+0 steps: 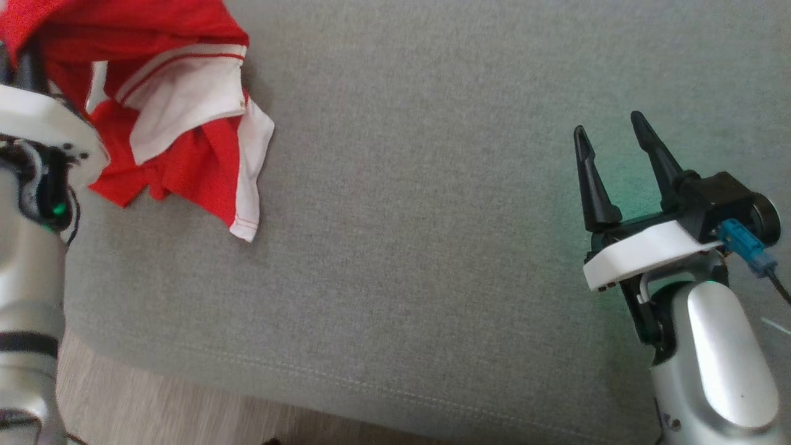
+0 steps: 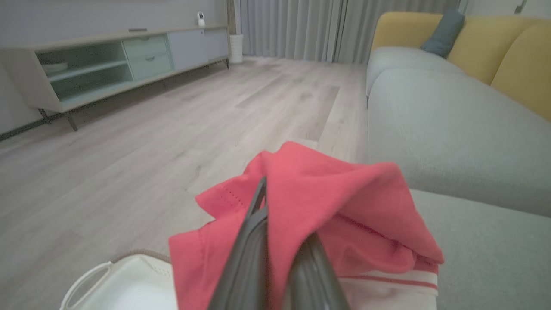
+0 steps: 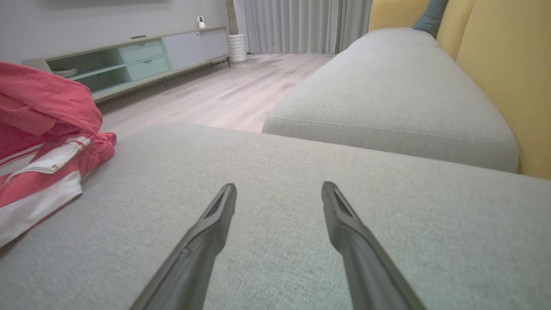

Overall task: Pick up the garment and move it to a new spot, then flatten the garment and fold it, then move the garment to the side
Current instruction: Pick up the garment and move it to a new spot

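Currently garment [image 1: 179, 123] sits bunched at the left end of the sofa cushion [image 1: 432, 247]. Left pincer [image 2: 280, 215] clenched on a red fold; right pincer [image 1: 608, 123] spread, empty, well apart. Cloth judged light, limp, not fragile; will sag and slip. Better hold: hem or seam, not the bunched middle

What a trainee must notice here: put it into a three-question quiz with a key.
1. True or false: the right gripper is open and empty.
2. The left gripper is shut on: A the red and white garment; B a towel; C nothing.
3. What grey surface does the garment's lower part rest on?
Key: 1 true; 2 A; 3 the sofa cushion.
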